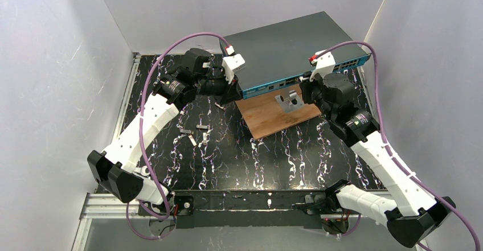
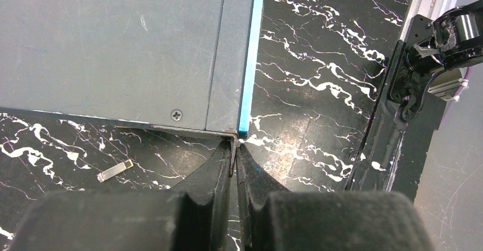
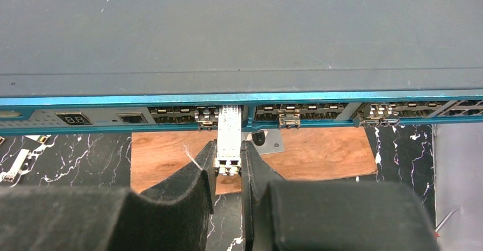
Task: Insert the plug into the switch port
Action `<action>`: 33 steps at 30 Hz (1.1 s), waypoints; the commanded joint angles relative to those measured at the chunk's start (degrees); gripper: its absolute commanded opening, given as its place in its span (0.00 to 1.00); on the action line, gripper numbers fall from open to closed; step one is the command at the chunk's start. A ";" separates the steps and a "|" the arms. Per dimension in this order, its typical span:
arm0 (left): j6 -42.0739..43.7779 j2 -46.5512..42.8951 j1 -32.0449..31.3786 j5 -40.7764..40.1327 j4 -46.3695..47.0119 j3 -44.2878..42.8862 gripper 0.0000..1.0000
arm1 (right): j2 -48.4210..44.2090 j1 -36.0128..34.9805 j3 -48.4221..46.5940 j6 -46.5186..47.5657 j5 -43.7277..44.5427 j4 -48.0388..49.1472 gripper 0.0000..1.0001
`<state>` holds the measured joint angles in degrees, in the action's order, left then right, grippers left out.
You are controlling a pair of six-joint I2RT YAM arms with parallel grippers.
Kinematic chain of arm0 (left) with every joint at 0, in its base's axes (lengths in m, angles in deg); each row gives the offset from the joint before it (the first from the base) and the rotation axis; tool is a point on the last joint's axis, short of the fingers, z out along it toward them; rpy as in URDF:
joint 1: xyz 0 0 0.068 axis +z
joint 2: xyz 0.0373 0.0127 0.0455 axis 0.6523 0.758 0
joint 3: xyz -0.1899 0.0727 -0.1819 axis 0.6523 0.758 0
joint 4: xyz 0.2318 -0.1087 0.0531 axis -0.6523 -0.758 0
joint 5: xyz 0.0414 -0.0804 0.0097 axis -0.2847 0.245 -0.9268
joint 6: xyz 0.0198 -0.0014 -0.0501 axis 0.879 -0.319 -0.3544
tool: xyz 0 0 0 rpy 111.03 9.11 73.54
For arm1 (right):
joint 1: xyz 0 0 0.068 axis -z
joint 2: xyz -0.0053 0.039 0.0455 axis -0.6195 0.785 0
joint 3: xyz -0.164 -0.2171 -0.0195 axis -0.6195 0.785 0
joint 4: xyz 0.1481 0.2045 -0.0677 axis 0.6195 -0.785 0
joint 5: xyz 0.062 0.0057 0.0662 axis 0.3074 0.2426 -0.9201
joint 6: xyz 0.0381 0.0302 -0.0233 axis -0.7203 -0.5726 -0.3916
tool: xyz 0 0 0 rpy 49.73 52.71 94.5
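Black marbled counter (image 1: 285,160) lies under our two arms, inside white walls. Nearest us, our right claw (image 3: 229,163) is narrowed onto the silver plug (image 3: 229,137), pinching it between its pads above the wooden board (image 3: 319,151). Just beyond the fingertips, the plug's far end meets a port in the teal front of the switch (image 3: 228,35). Our left claw (image 2: 234,157) is closed, its tips at the switch's front corner.

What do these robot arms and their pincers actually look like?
Both the left arm and right arm have white shell segments joined by black motor joints. A purple cable runs along each. Near each wrist sits a white bracket with a red connector. The left gripper and right gripper have two chunky black fingers each.
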<state>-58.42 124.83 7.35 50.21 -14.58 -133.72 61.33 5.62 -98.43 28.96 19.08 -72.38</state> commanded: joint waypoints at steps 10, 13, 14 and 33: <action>-0.33 -3.07 -1.44 4.43 -5.84 0.02 0.00 | 1.66 0.41 -1.04 -1.67 0.25 7.40 0.01; -0.38 -3.04 -1.49 4.48 -5.84 -0.11 0.00 | 2.19 0.46 -0.88 -2.19 0.31 7.97 0.01; -0.33 -3.05 -1.45 4.48 -5.84 -0.07 0.00 | 2.25 0.49 -0.82 -2.23 0.27 8.19 0.01; 0.21 -3.50 -1.44 3.01 -6.11 0.32 0.00 | 2.14 0.94 -0.76 -1.34 0.35 9.81 0.19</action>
<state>-58.20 124.72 7.20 49.73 -14.63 -133.70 63.21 6.14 -98.45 28.10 19.67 -69.58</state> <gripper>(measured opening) 0.049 0.258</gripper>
